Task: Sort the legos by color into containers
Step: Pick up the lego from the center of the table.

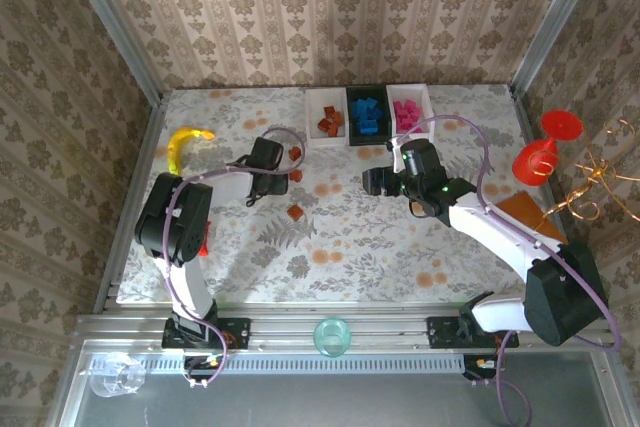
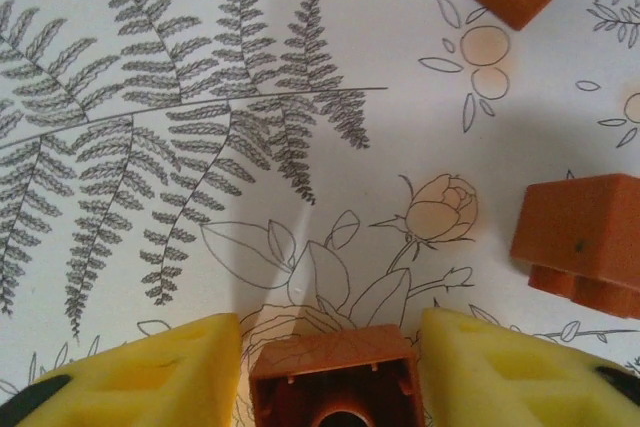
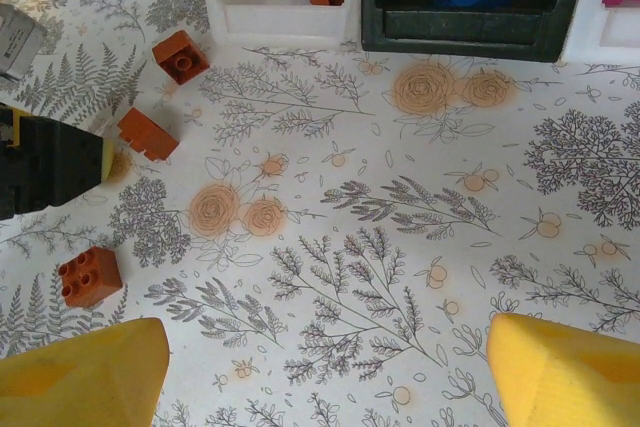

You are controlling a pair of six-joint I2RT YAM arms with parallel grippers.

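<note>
Legos (image 1: 297,212): brown strays lie left of centre in the top view, below the trays (image 1: 327,143) in the upper middle, which hold brown, blue and pink lots. Left gripper (image 2: 330,332): foam pads (image 2: 170,367) hug one brown brick (image 2: 335,382) at the bottom edge of its wrist view, hollow underside showing; firm pinch or not, cannot tell. Right gripper (image 3: 328,347): spread wide, nothing between. Bricks look light, rigid, slick-sided; likely best squeezed across two flat opposite walls, not corners.

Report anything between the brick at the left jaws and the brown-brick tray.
The nearer loose brick and the farther loose brick lie between the jaws' brick and the white tray. Carried high, it likely clears both.
</note>
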